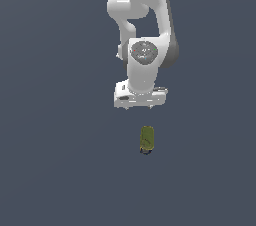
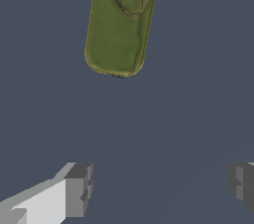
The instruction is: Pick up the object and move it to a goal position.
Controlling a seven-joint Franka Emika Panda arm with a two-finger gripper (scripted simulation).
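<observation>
Exterior view gives me the Panda arm above a dark floor with open room everywhere and no edges visible. My gripper hangs with fingers spread wide, empty. The olive can lies flat, ahead of the fingers, untouched. Descending here, I judge I'd miss or nudge it rolling.

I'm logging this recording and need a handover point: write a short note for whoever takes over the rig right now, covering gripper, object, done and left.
Gripper: open, holding nothing, fingers wide apart, up above the surface.
Object: the olive-green can lies on the dark surface, just beyond the gripper in the wrist view, not between the fingers.
Done: nothing of the pick yet; the can is untouched.
Left: line the fingers up over the can, descend, close on it, lift, carry it to the goal. No goal marker shows in either view.
</observation>
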